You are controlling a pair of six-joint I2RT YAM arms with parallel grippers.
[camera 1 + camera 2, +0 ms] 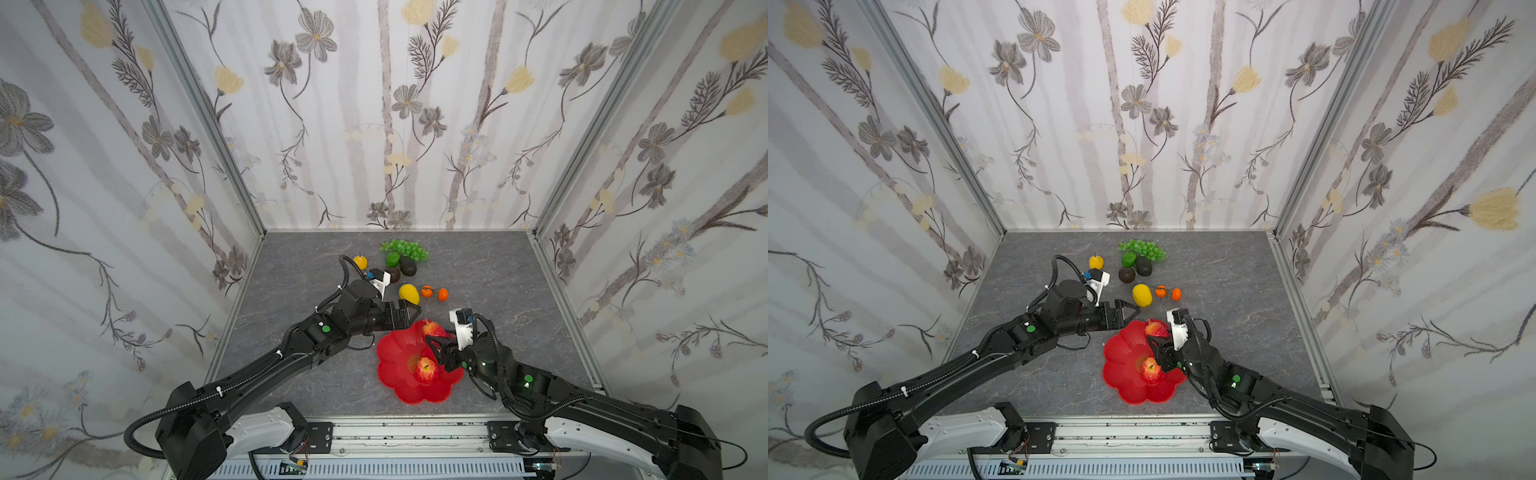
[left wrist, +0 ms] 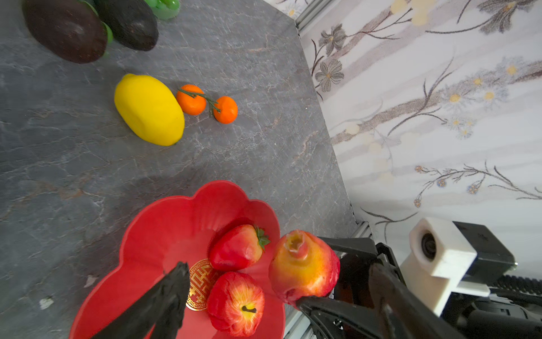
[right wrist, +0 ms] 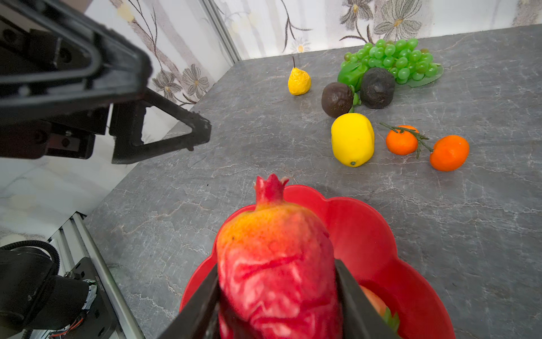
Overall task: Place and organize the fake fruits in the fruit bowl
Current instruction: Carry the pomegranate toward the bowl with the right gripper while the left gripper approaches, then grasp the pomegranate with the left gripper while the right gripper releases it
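Over bowl (image 1: 399,386) rim, right jaws pinch pomegranate (image 3: 275,264), mostly hiding strawberry (image 2: 236,248); left jaws spread.

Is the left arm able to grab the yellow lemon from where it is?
Probably yes. The left gripper is open and empty, high over the bowl's edge, with part of the bowl between it and the lemon.

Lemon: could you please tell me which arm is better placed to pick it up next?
Left, probably. The left claw is open and empty; the right claw is shut on a pomegranate at the bowl rim.
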